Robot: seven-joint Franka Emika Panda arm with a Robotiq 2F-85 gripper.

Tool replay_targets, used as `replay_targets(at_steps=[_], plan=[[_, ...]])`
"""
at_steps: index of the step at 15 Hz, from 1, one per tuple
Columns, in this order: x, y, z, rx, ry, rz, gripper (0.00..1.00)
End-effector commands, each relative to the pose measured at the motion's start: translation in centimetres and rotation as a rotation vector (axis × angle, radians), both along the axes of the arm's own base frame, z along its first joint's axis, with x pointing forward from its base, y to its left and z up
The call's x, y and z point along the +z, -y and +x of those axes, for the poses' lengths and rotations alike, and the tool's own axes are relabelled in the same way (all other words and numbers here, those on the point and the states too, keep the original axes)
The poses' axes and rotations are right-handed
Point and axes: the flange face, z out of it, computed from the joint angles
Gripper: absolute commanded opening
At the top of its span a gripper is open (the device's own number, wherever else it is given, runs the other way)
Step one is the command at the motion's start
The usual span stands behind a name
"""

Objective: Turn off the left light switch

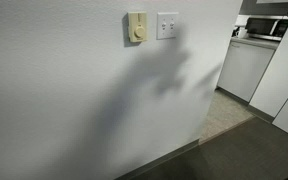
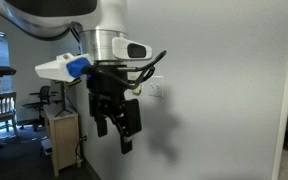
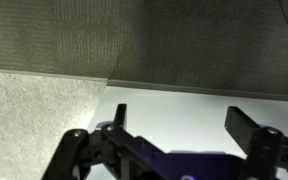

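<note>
White wall [image 1: 64, 90] carries left light switch [image 1: 163, 25]; grey floor [image 1: 234, 155].

In an exterior view the white arm [image 2: 109, 45] comes in from the upper left and bends down at the wrist, which carries a blue part on its side. The black end effector [image 2: 114, 135] hangs below it, pointing downward. The wrist view shows its two fingers [image 3: 246, 125] spread wide apart, gripping nothing.
</note>
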Motion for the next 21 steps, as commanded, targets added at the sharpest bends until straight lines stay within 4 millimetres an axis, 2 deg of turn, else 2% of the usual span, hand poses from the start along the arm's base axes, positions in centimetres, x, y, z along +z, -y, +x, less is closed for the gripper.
replay_targets(at_steps=[1,11,21], plan=[[0.1,0.0,0.0,0.0,-0.001,0.0,1.0],[0.0,-0.4,0.8,0.031,-0.005,-0.022,1.0],[-0.1,-2.3,2.2,0.113,-0.014,-0.071,1.0]])
